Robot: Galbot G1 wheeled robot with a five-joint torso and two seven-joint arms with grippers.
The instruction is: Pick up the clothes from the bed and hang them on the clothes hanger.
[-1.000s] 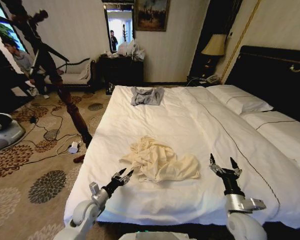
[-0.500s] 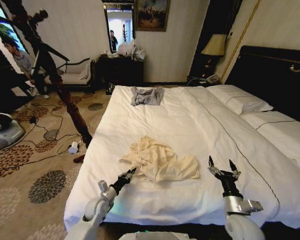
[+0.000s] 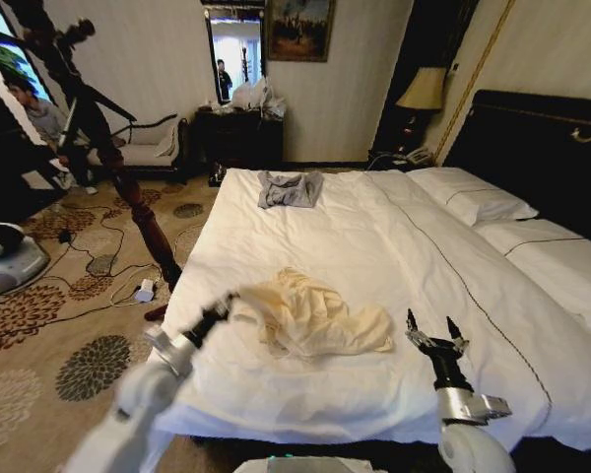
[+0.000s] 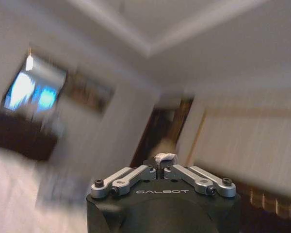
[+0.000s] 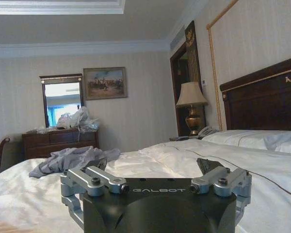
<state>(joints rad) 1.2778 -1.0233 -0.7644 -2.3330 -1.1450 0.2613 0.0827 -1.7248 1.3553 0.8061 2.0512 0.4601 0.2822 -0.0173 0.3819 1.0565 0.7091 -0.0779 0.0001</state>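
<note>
The clothes (image 3: pixel 315 317), a wrinkled cream shirt, lie bunched on the near half of the bed (image 3: pixel 374 236). My left gripper (image 3: pixel 224 306) is at the shirt's left edge, which is drawn up toward it. In the left wrist view that gripper (image 4: pixel 165 161) is shut, with a bit of pale fabric (image 4: pixel 165 157) pinched at its tip. My right gripper (image 3: pixel 430 329) stands open over the bare sheet, to the right of the shirt and apart from it; it appears again as the right gripper (image 5: pixel 153 167). I cannot pick out the clothes hanger among the dark shapes at the far left.
A small grey garment (image 3: pixel 290 188) lies at the bed's far end. A dark turned-wood coat stand (image 3: pixel 128 187) leans over the carpet left of the bed, with cables (image 3: pixel 108 266) and a white machine base (image 3: pixel 5 261) on the floor. Pillows (image 3: pixel 473 197) and the headboard (image 3: pixel 542 148) are on the right.
My left arm swung up and to the left from the bed's near edge, and the shirt's left edge rose with it. The right gripper sank slightly, still open.
</note>
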